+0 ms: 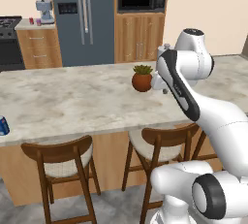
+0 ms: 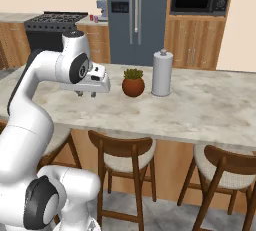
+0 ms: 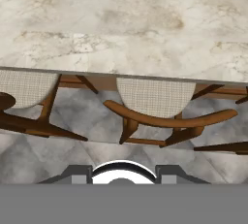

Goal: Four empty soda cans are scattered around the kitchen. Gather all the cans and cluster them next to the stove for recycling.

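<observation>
The gripper point(image 2: 86, 94) hangs above the marble island point(image 1: 72, 102), its fingers apart and holding nothing, touching nothing. At nine o'clock on the island's near edge a blue-and-white can point(image 1: 3, 125) stands upright, long axis vertical. Past the gripper at one o'clock a terracotta pot point(image 2: 133, 86) holds a small green plant, a paper-towel roll point(image 2: 162, 73) just beside it. Far off at eleven o'clock, two reddish cans point(image 2: 93, 18) stand upright between the stove point(image 2: 50, 30) and the coffee machine point(image 1: 45, 10).
</observation>
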